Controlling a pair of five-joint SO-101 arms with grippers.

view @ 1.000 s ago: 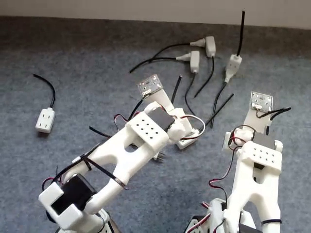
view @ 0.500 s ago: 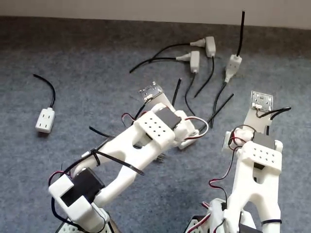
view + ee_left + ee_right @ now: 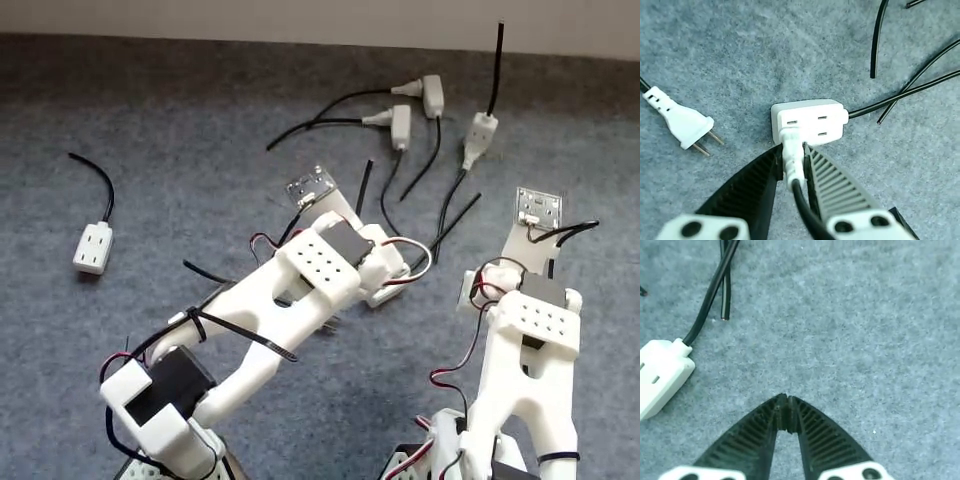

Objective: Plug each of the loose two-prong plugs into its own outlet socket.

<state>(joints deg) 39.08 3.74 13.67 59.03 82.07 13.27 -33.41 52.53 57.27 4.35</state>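
Left hand [image 3: 792, 159] pinches white hard-plastic two-prong plug [image 3: 790, 144] by its body at white plastic outlet block [image 3: 812, 117]; both judged light, rigid, and the unanchored block will probably slide when pushed.

The left arm [image 3: 300, 290] stretches to mid-table, its wrist covering most of an outlet block [image 3: 378, 296]; a loose plug [image 3: 328, 322] lies just beside. A second outlet [image 3: 92, 248] sits near the left edge, and 3 white corded pieces [image 3: 400, 125] (plug or socket, unclear) near the far edge.
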